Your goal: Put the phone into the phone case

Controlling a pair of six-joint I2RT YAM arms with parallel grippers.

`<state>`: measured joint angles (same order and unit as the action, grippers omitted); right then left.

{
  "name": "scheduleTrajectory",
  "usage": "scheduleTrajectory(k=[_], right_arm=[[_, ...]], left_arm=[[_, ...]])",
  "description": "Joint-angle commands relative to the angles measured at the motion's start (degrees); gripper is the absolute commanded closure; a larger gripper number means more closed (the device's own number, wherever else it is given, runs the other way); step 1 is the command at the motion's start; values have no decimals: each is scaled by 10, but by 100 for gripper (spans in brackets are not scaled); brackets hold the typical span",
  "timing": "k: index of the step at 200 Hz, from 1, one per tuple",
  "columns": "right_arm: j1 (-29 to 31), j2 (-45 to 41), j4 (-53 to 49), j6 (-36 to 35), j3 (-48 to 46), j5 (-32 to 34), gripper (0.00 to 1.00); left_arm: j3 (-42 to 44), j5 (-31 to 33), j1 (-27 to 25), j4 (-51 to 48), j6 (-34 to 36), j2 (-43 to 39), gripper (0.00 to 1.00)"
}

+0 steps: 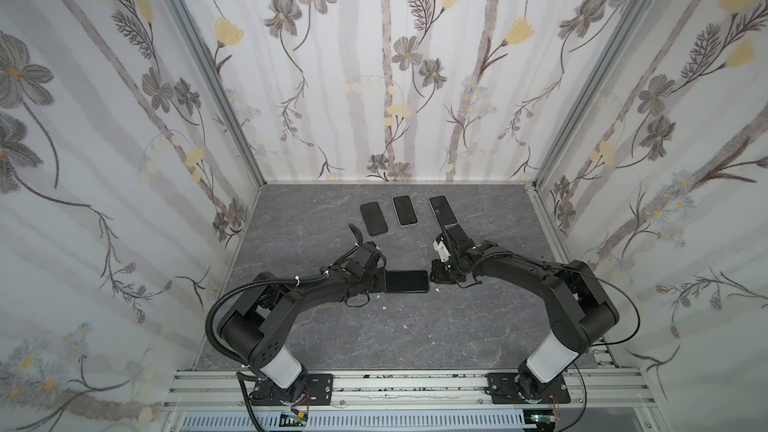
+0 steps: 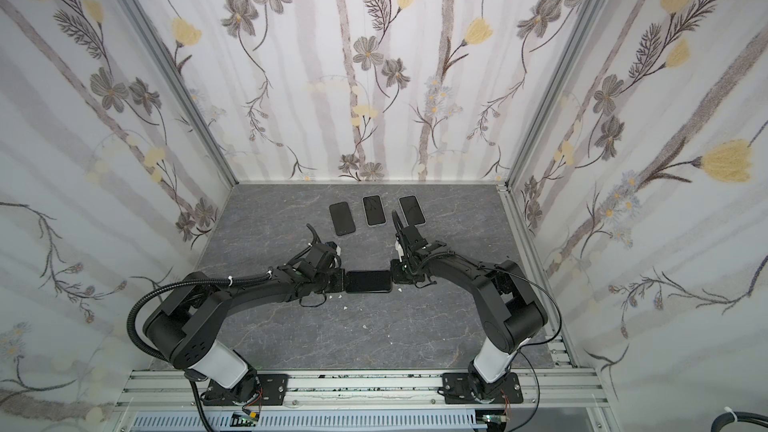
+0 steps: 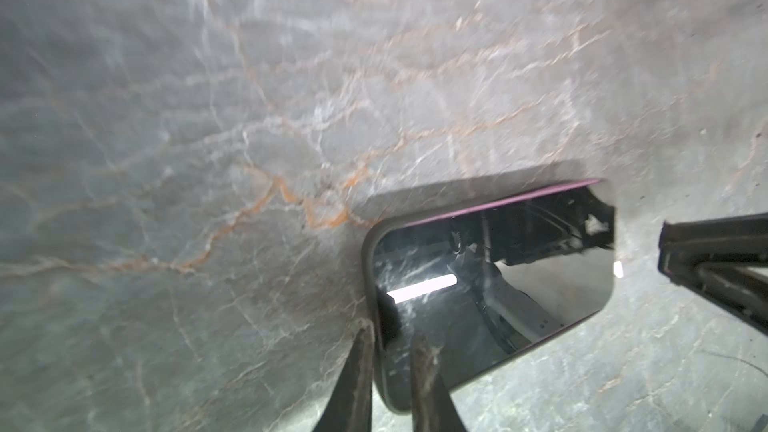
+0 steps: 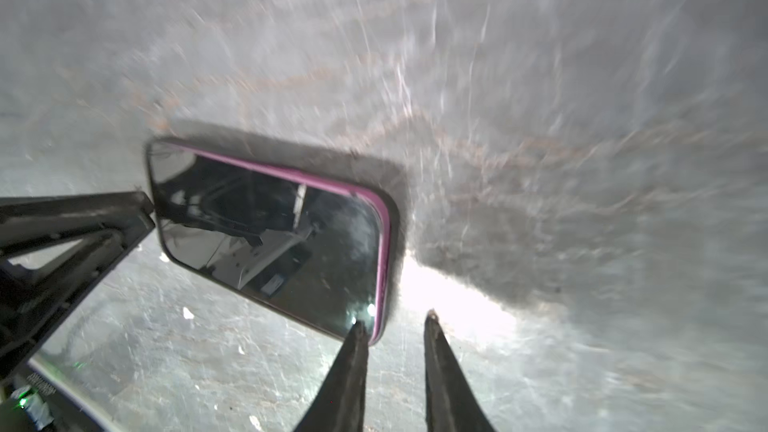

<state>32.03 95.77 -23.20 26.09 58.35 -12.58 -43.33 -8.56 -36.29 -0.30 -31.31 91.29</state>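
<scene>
One pink-edged black phone (image 1: 406, 281) on grey marbled surface (image 1: 374, 326) | left tool (image 3: 392, 332) part open at its short end | right tool (image 4: 395, 317) slightly spread, fingertip (image 4: 355, 342) touching phone corner

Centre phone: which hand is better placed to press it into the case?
Right, probably: the right hand is open at one end of the phone; the left hand is less open, at its other end.
</scene>
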Motion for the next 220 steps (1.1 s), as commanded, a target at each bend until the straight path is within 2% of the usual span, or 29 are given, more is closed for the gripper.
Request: scheduleTrajectory(k=[1, 80, 139, 220], right_arm=[[0, -6, -11, -29, 22, 35, 74], [0, 43, -33, -60, 80, 17, 83], [2, 68, -39, -63, 79, 14, 81], [2, 93, -60, -74, 99, 9, 85]], left_arm=[[-21, 18, 5, -21, 15, -9, 83], [-61, 1, 18, -38, 29, 15, 80], [-57, -14, 19, -36, 30, 32, 80], [-62, -19, 19, -31, 31, 51, 83]])
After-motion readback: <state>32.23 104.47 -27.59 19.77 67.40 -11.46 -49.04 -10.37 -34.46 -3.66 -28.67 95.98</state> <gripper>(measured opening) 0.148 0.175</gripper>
